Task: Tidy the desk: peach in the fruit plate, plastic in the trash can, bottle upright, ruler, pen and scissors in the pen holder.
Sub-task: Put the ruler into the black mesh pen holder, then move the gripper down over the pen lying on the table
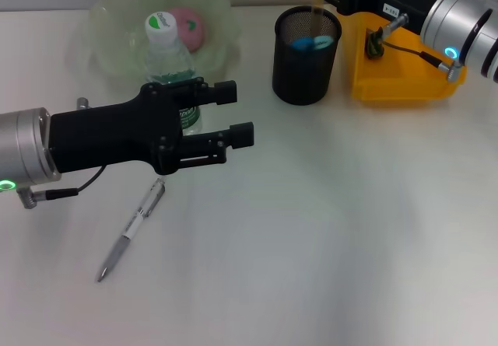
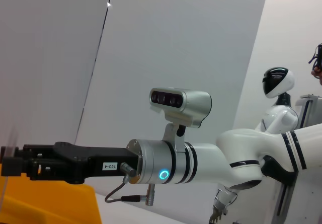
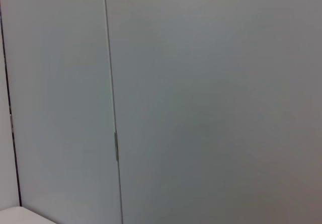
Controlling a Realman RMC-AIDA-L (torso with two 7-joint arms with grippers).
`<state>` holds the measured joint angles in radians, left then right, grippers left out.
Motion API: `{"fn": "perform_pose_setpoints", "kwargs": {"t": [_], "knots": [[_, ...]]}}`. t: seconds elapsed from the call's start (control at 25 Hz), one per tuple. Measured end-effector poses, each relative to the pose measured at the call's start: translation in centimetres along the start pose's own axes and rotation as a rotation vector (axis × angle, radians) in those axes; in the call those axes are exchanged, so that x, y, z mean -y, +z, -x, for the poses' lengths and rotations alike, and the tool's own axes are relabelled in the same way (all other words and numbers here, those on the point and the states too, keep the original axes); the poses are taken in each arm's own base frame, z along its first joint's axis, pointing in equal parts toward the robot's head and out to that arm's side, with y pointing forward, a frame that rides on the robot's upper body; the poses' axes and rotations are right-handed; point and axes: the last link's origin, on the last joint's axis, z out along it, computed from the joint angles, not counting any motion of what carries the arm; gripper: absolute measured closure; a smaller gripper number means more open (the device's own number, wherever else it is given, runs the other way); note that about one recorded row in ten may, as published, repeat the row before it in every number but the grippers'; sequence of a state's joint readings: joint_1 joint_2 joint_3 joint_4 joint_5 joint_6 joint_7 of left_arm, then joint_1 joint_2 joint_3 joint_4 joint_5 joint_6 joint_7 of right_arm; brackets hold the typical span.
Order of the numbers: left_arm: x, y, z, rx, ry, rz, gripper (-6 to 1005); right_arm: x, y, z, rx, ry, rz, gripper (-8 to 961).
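White desk (image 1: 327, 229), bottle (image 1: 170, 58) partly hidden

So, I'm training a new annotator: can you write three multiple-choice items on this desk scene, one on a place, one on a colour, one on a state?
1. Where is the pink peach?
A. in the translucent green fruit plate
B. in the black mesh pen holder
C. on the bare desk

2. What colour is the trash bin?
A. blue
B. yellow
C. red

3. How is the clear plastic bottle with the green cap?
A. lying flat
B. upside down
C. upright

A: the peach rests in the plate.
B: the bin is yellow.
C: its cap points up.
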<state>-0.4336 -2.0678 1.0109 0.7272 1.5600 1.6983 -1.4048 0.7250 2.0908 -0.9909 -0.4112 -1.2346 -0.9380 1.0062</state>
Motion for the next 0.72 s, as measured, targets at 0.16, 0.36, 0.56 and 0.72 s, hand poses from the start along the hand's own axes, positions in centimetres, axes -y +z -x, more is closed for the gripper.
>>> {"fn": "perform_pose_setpoints", "kwargs": {"t": [0.16, 0.36, 0.56, 0.72], "knots": [[0.0, -0.1, 0.0, -0.002, -0.002, -0.004, 269, -0.1, 0.0, 0.1, 0.004, -0.002, 0.004, 500], [0.2, -0.4, 0.2, -0.003, -0.010, -0.029, 269, -0.2, -0.3, 0.3, 0.030, 0.017, 0.014, 350], [0.5, -1.0, 0.3, 0.008, -0.075, -0.057, 270, -0.9, -4.0, 0.8, 0.208, 0.088, 0.090, 350], [0.9, -2.1, 0.5, 0.040, -0.132, -0.097, 270, -1.4, -7.0, 0.7, 0.285, 0.087, 0.137, 350]]}}
